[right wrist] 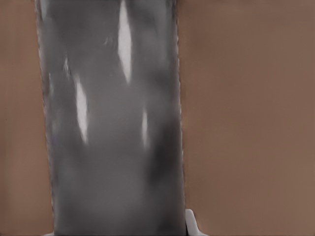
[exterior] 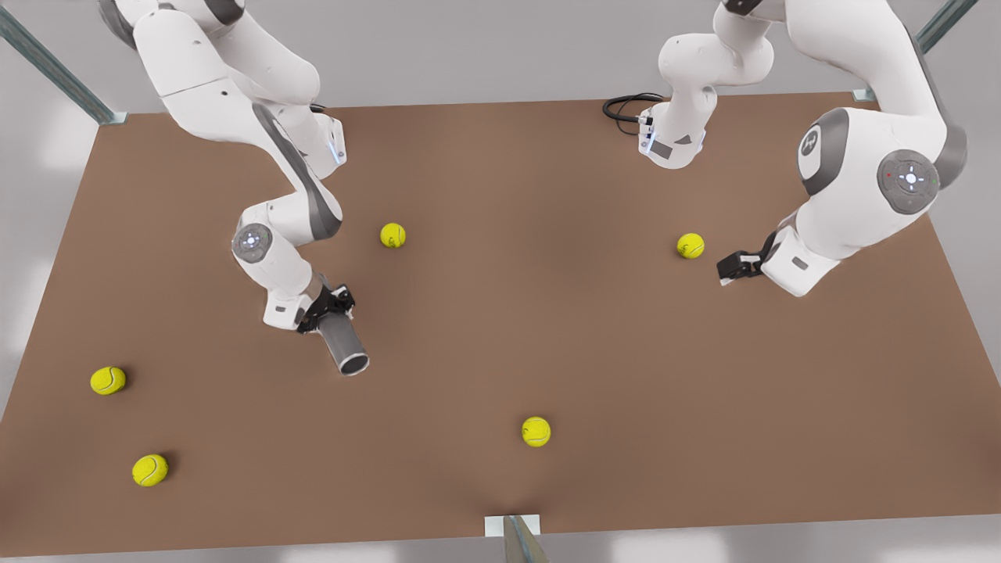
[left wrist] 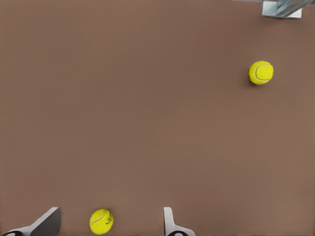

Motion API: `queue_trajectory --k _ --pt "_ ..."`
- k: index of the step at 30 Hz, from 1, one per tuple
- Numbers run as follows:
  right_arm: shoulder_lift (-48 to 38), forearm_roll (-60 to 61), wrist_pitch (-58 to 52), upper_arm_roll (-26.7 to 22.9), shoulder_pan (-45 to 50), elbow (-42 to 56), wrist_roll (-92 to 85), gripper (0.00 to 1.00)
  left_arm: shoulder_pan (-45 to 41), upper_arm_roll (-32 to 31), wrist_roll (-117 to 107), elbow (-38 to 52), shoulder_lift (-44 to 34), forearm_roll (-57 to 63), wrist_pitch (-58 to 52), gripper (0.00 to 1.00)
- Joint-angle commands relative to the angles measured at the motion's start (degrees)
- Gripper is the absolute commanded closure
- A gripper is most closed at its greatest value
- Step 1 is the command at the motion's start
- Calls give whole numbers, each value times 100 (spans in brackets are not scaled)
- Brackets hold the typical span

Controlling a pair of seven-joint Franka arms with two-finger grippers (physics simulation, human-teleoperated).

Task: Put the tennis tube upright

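We see the tennis tube (exterior: 344, 341) on the front view's left half of the brown table (exterior: 547, 328), tilted, its light-rimmed open end pointing toward the table's near edge. The right gripper (exterior: 332, 306) is clamped around the tube's middle, its fingers closed against the grey wall; in the right wrist view the tennis tube (right wrist: 113, 123) runs lengthwise with a fingertip (right wrist: 193, 223) just beside its wall. Bare table surrounds the tube on every side. The closest tennis ball (exterior: 392, 234) lies well apart from it, and 2 more balls (exterior: 108, 380) (exterior: 149, 470) sit near the table's edge on the front view's left.

The left gripper (exterior: 733, 268) waits over the front view's right half, holding nothing. Its fingers (left wrist: 170, 223) stand wide apart, a ball (left wrist: 101, 221) between them below.
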Motion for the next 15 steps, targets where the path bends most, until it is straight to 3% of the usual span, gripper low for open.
queue_trajectory --k 1,4,10,12,15 --pt "41 -17 -1 -53 134 48 7 27 -16 -21 0 -1 -2 170 -2 1" --pt "568 -26 16 -1467 2111 645 -467 27 -33 -83 -18 -9 165 197 104 1" --pt "1324 -70 227 -1600 3465 1541 -960 26 -262 -109 -246 79 867 -2070 894 1" --pt "1658 -210 227 -2030 4247 2121 -960 26 -262 -109 -237 79 1333 -2966 1316 0" --pt "2246 -1088 166 -2145 4599 3070 -968 26 -209 -118 -80 131 1896 -3213 1536 1"
